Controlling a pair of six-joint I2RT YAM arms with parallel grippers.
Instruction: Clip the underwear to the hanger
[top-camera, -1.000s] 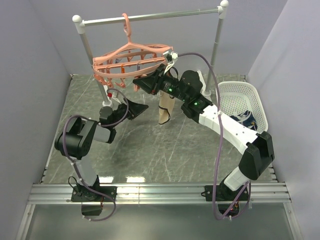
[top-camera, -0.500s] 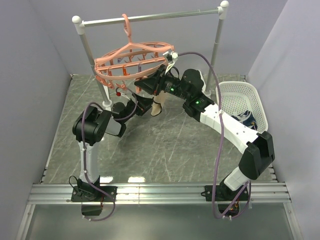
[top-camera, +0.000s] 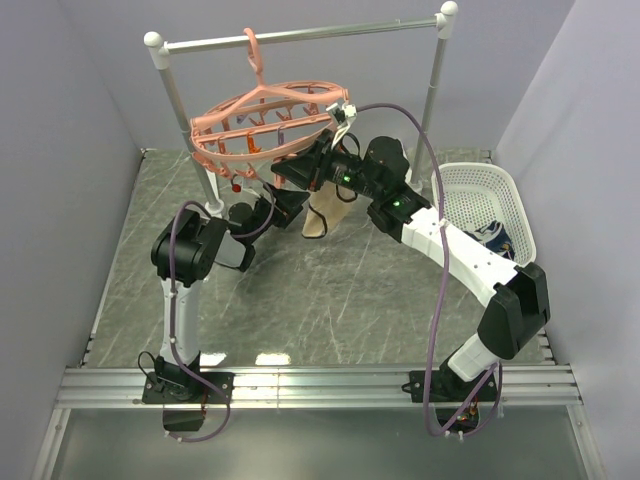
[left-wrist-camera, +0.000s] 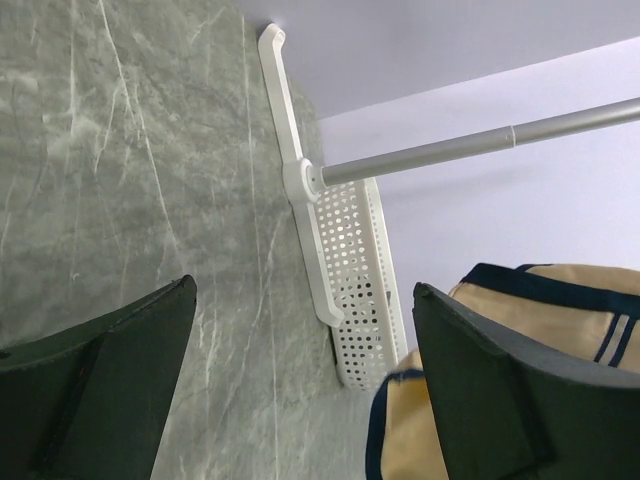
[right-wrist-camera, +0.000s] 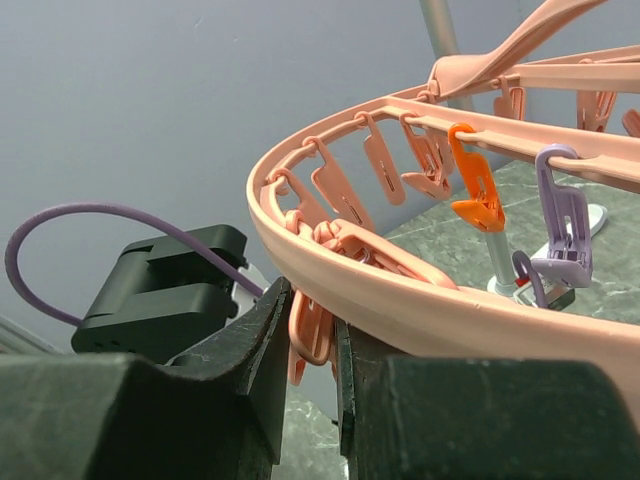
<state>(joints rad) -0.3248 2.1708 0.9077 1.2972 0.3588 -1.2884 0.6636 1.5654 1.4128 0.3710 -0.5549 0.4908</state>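
Beside open L jaws: underwear (left-wrist-camera: 540, 300)

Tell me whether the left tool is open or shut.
Open. The left tool has its fingers wide apart, with the table and the basket showing between them; it holds nothing.

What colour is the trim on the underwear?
Dark navy, on the beige underwear; the left wrist view shows it best.

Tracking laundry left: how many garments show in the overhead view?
2: the underwear hanging below the hanger, and a navy-white item in the basket; others may be hidden there.
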